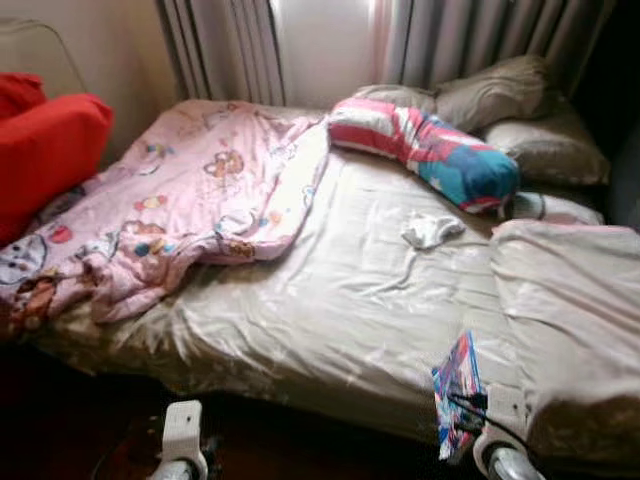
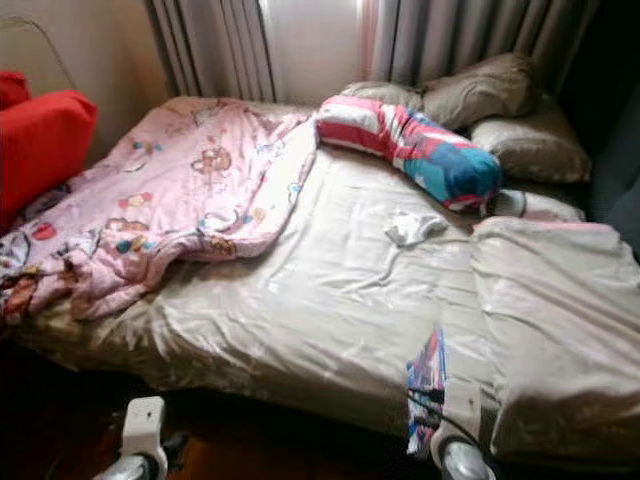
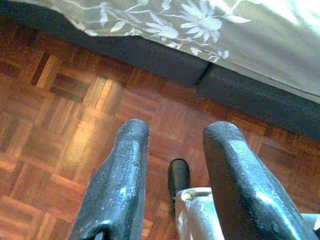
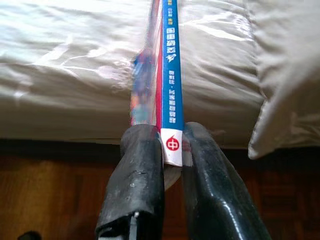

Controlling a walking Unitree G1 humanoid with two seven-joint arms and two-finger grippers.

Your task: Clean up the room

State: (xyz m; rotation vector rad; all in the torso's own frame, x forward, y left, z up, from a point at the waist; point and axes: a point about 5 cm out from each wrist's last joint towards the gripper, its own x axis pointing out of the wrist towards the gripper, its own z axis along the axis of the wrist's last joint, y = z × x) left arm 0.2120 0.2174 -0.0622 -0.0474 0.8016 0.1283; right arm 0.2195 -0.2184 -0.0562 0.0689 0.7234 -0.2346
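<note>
A: A bedroom is showing, with a bed (image 1: 330, 300) under grey curtains (image 1: 450, 40) and parquet floor (image 3: 60, 125) below. Where is the job standing?

B: Midway through one pick-up, I'd judge. The right gripper (image 4: 170, 150) is holding a thin book (image 4: 170, 65) upright by its spine, fingers (image 4: 137, 180) pinching it from both sides, just in front of the near edge of the mattress. The left gripper (image 3: 175, 150) is hanging low over the floor beside the bed, its fingers spread with nothing between them.

A: And the next move?

B: Carrying that book to wherever it belongs, probably. No shelf or tabletop is showing here, so the robot is likely moving closer in over the bed first while keeping the pinch firm; a thin book held by the spine could swing or slip.

A: What else is lying about? Count it.

B: One pink cartoon quilt (image 1: 180, 200) is lying rumpled across the left of the bed. One striped red, white and blue bolster (image 1: 430, 150) is resting near the head. Three beige pillows (image 1: 490, 90) are piled behind it, as far as I can tell. One small crumpled white cloth (image 1: 428, 230) is sitting mid-mattress. One red cushion (image 1: 45, 150) is leaning at the left, and one folded beige cover (image 1: 570, 310) is lying on the right.
</note>
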